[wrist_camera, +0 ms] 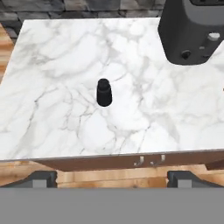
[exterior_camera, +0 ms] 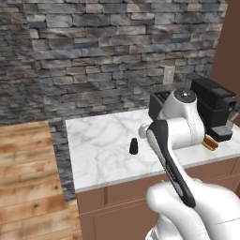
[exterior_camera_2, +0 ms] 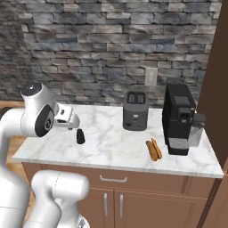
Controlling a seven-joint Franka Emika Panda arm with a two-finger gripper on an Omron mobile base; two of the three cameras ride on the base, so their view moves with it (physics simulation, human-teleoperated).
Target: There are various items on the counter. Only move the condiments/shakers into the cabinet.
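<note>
A short black shaker point(wrist_camera: 103, 92) stands upright on the white marble counter point(wrist_camera: 52, 61), apart from everything else. In the left base view the shaker point(exterior_camera: 133, 146) is just left of my arm, and from the right it point(exterior_camera_2: 80, 136) sits below my hand. My gripper point(wrist_camera: 113, 178) hangs above the counter's front edge, open wide with nothing between its fingertips point(wrist_camera: 41, 178). The shaker lies ahead of it, near the middle of the hand view. The brown cabinet point(exterior_camera_2: 220, 67) rises at the counter's right end.
A dark grey toaster point(exterior_camera_2: 135, 110) stands at the back of the counter point(exterior_camera_2: 111, 149), with a black coffee machine point(exterior_camera_2: 179, 118) to its right. A hot dog point(exterior_camera_2: 153, 149) lies in front between them. A stone wall runs behind; wooden floor lies to the left.
</note>
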